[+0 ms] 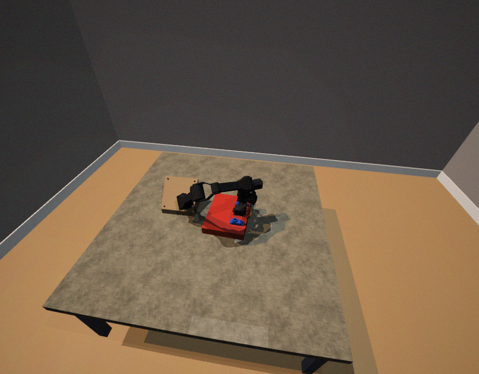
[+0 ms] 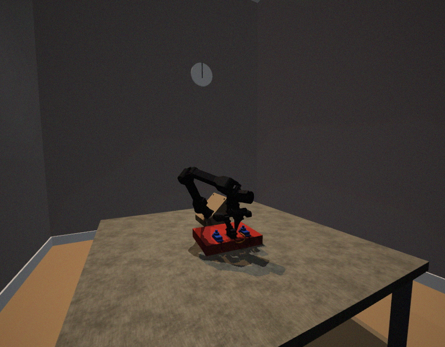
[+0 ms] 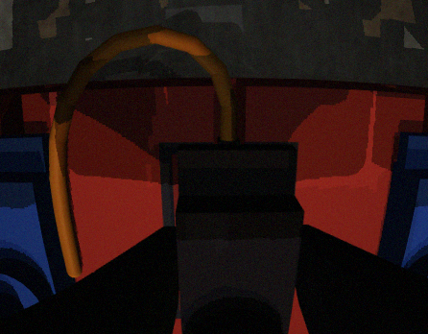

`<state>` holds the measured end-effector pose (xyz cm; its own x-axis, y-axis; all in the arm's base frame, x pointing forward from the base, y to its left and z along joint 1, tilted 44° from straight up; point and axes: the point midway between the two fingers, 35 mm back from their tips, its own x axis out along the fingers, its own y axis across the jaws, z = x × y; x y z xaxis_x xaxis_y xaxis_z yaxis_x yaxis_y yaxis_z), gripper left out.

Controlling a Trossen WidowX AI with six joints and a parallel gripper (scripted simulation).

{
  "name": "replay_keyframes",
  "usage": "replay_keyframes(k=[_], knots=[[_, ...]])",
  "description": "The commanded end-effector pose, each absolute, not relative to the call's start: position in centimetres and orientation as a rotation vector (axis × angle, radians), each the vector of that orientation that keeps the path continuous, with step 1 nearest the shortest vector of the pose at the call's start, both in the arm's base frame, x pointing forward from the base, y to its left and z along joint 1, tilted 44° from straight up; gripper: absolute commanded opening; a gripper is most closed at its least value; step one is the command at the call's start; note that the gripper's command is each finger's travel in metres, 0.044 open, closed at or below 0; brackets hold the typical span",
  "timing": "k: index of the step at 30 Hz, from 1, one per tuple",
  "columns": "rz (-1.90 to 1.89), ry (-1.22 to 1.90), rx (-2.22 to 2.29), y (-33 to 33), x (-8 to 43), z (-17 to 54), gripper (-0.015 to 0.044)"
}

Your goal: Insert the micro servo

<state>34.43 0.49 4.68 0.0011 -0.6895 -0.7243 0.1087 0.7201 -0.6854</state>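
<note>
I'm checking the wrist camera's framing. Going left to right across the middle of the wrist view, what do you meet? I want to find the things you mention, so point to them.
A blue servo at the left edge [image 3: 15,192], the hanging end of the orange cable [image 3: 59,192], the black servo in the gripper [image 3: 236,242], a blue servo at the right edge [image 3: 423,206].
</note>
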Motion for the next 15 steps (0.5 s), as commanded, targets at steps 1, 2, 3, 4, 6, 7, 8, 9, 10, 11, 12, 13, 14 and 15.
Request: replay_keyframes(k=[1, 2, 3, 4, 6, 7, 8, 9, 10, 11, 12, 13, 14, 15], knots=[[-0.666, 1.443, -0.520, 0.25, 34.37, 4.37, 0.0000], [-0.666, 1.443, -0.520, 0.18, 34.37, 4.30, 0.0000], [-0.666, 1.443, -0.520, 0.12, 34.38, 4.23, 0.0000], [-0.666, 1.443, -0.520, 0.04, 34.38, 4.16, 0.0000], [-0.666, 1.443, -0.520, -0.10, 34.38, 4.01, 0.0000], [-0.666, 1.443, -0.520, -0.14, 34.38, 3.96, 0.0000], [-0.666, 1.443, -0.520, -0.19, 34.38, 3.92, 0.0000], [-0.667, 1.443, -0.520, -0.24, 34.38, 3.87, 0.0000], [-0.667, 1.443, -0.520, -0.30, 34.38, 3.80, 0.0000], [-0.667, 1.443, -0.520, -0.37, 34.38, 3.73, 0.0000], [-0.667, 1.443, -0.520, -0.44, 34.38, 3.66, 0.0000], [-0.667, 1.443, -0.520, -0.52, 34.38, 3.58, 0.0000], [-0.667, 1.443, -0.520, -0.56, 34.38, 3.53, 0.0000], [-0.667, 1.443, -0.520, -0.60, 34.38, 3.49, 0.0000]])
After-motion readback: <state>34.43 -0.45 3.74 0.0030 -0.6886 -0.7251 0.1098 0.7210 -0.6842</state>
